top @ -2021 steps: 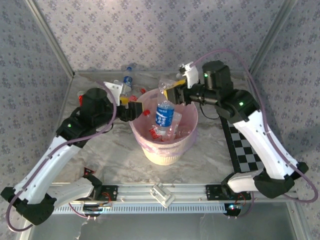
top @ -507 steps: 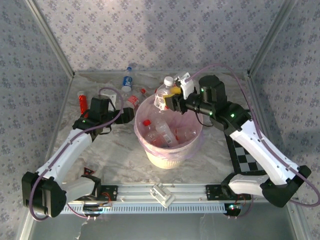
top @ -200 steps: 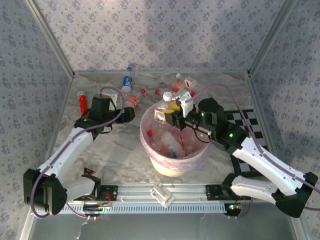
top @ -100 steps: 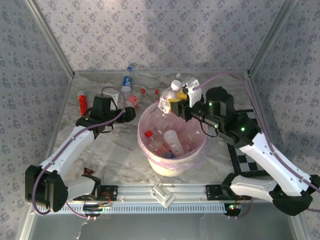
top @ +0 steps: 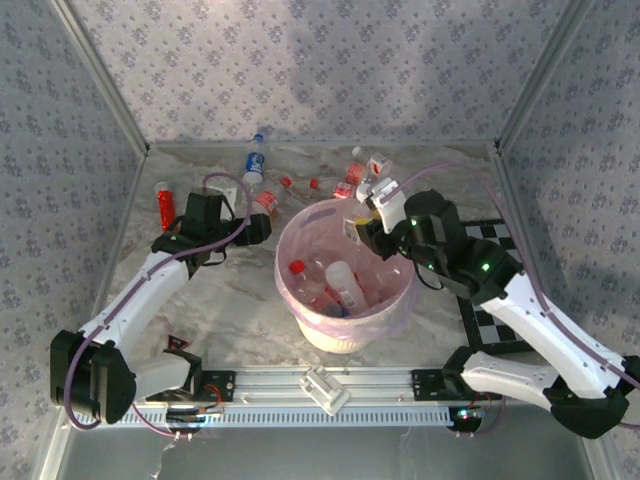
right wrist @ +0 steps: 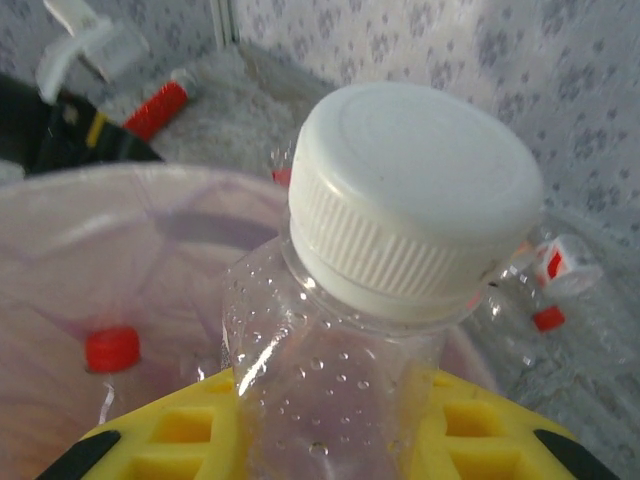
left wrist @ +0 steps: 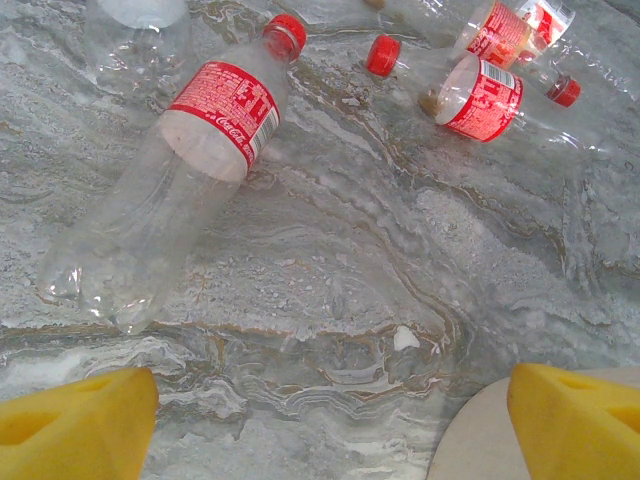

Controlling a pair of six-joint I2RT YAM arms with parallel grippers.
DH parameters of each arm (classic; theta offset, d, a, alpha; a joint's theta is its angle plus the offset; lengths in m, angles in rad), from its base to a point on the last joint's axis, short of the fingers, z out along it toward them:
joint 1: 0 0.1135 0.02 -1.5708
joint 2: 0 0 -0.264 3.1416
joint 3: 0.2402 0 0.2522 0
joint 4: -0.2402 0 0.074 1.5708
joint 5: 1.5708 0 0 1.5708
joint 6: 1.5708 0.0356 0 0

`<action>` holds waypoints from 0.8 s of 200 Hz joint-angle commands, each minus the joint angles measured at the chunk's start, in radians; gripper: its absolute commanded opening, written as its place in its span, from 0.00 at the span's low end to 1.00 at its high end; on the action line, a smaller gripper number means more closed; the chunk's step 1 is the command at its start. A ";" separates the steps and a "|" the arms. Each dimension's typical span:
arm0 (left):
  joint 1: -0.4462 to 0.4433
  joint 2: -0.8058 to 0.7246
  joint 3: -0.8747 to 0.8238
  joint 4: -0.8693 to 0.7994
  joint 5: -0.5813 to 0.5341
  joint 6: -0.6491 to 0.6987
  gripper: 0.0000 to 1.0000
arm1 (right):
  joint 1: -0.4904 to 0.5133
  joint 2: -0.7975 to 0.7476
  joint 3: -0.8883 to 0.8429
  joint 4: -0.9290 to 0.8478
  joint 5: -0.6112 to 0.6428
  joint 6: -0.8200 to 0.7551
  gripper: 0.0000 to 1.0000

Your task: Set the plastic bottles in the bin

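1. The right hand (top: pixel 362 229) pinches a clear white-capped bottle (right wrist: pixel 415 190) by the neck. Its yellow pads (right wrist: pixel 180 435) press in on both sides just under the cap.
2. Just below and ahead of that hand is the open mouth of the bin (top: pixel 340 335), lined with a pink bag (right wrist: pixel 90 240). The hand hangs at the bin's far rim.
3. Down inside the bin, beneath the hand, lie several bottles (top: pixel 345 285), one showing a red cap (right wrist: pixel 112 348).
4. The left hand (left wrist: pixel 320 430) is spread wide with nothing between its fingers, low over the marble surface (left wrist: pixel 330 260).
5. Ahead of it and to its left, a red-labelled bottle (left wrist: pixel 215 110) with a red cap lies flat on the surface.
6. Ahead and to its right, crushed red-labelled bottles (left wrist: pixel 482 88) lie close together.
7. The bin's cream rim sits just beside that hand's right fingertip (left wrist: pixel 575 420).
8. Farther ahead of the left hand, a blue-labelled bottle (top: pixel 255 160) lies near the back wall.
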 commanded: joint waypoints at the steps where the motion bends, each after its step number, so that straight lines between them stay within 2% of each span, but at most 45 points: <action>1: 0.006 0.002 0.010 0.001 -0.004 0.007 0.90 | -0.003 -0.002 -0.103 0.064 -0.065 0.027 0.17; 21: 0.006 0.012 0.011 0.008 0.004 0.001 0.90 | 0.003 0.024 -0.167 0.138 -0.149 0.079 0.18; 60: 0.006 0.012 0.017 0.002 0.003 0.009 0.90 | 0.028 0.054 -0.207 0.118 -0.111 0.080 0.19; 76: 0.006 0.010 0.022 -0.015 -0.007 0.022 0.90 | 0.027 0.037 -0.181 0.089 -0.105 0.077 0.27; 98: 0.006 0.012 0.019 -0.042 -0.035 0.050 0.91 | 0.025 0.029 -0.098 0.008 -0.101 0.073 0.53; 111: 0.006 0.016 0.017 -0.067 -0.070 0.074 0.91 | 0.020 0.032 -0.042 -0.049 -0.096 0.073 0.63; 136: 0.008 0.030 0.013 -0.099 -0.114 0.113 0.93 | 0.007 0.039 0.036 -0.094 -0.082 0.086 0.68; 160: 0.013 0.055 0.012 -0.102 -0.115 0.128 0.94 | 0.002 0.077 0.070 -0.072 -0.100 0.085 0.65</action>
